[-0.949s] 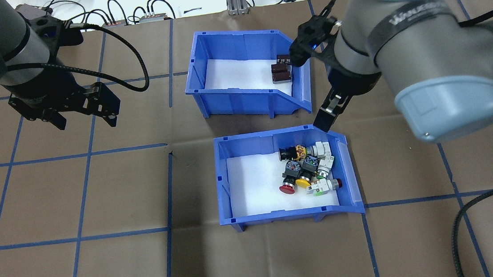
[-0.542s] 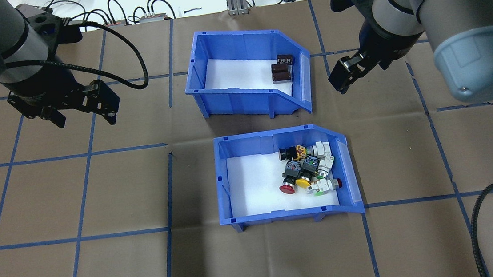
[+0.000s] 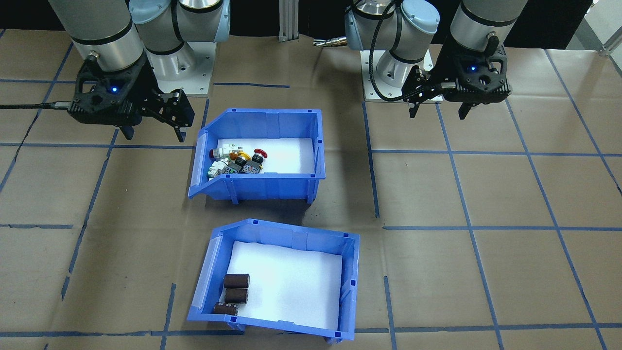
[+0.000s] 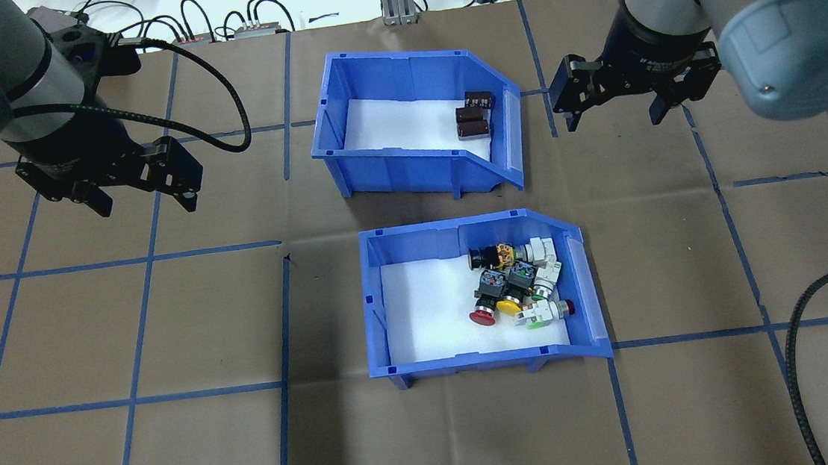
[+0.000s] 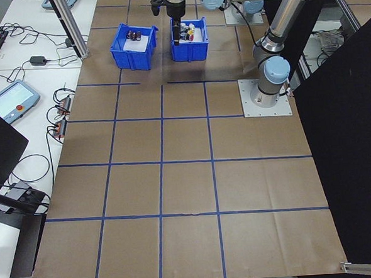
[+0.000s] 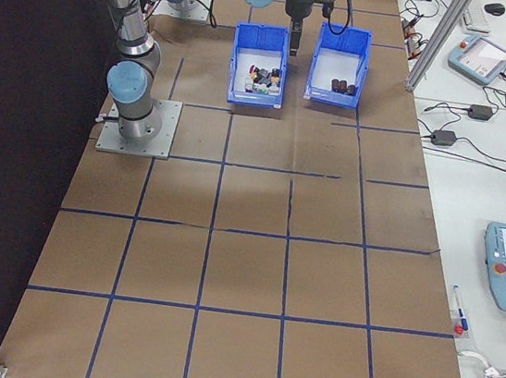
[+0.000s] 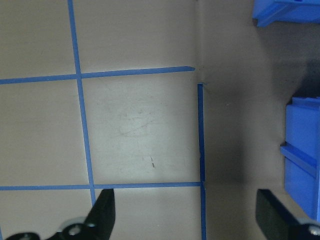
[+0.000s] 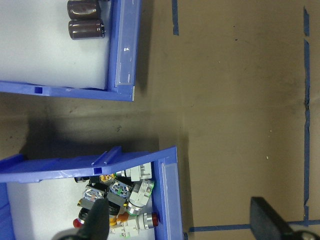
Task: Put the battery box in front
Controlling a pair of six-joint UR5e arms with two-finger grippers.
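Overhead exterior, one battery box (image 4: 406,147), three cells (image 4: 472,116), two spread pincers

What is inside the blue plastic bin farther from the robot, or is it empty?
Not empty: the blue plastic bin holds three dark brown cylinders on white foam, bunched near its sloped end.

We see the battery box (image 4: 412,124) on the far side of the table (image 4: 130,325), with the switch bin (image 4: 480,298) just nearer. The cells (image 4: 473,116) lie at its right end. Left gripper (image 4: 141,200) hangs far left, right gripper (image 4: 614,121) far right.
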